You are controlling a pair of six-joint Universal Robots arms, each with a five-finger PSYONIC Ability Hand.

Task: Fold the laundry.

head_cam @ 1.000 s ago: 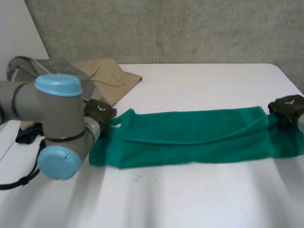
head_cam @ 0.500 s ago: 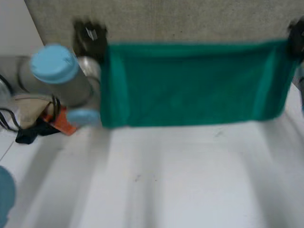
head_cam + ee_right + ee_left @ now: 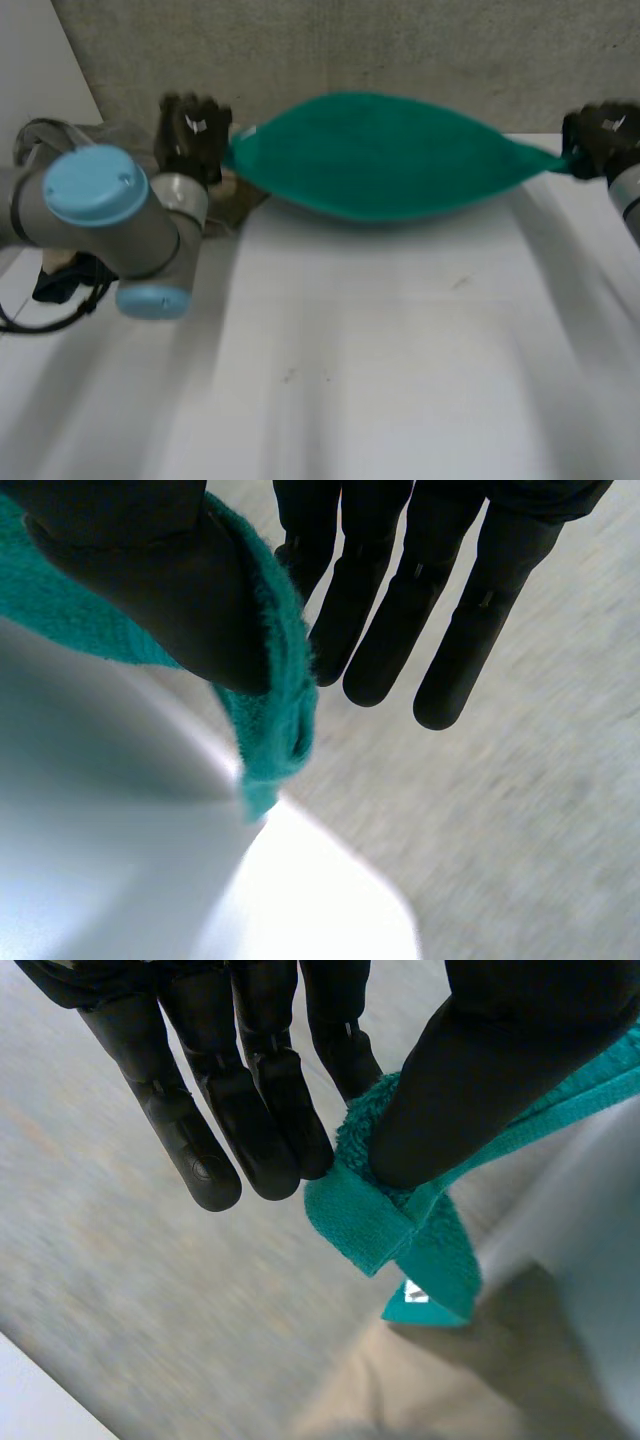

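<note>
Left hand (image 3: 190, 132) and right hand (image 3: 600, 137) each pinch an end of the green towel (image 3: 380, 155), stretched airborne between them over the table (image 3: 400, 340); spreading looks underway, so next lay it flat, evenly.

The left arm (image 3: 120, 225) is built of grey cylindrical joints, closed by round light-blue caps (image 3: 95, 185) (a smaller one is seen nearer). The left hand (image 3: 192, 135) and right hand (image 3: 600, 135) are finished in matte black, each back marked in white. The fingers (image 3: 190, 1130) are long and round-tipped.
</note>
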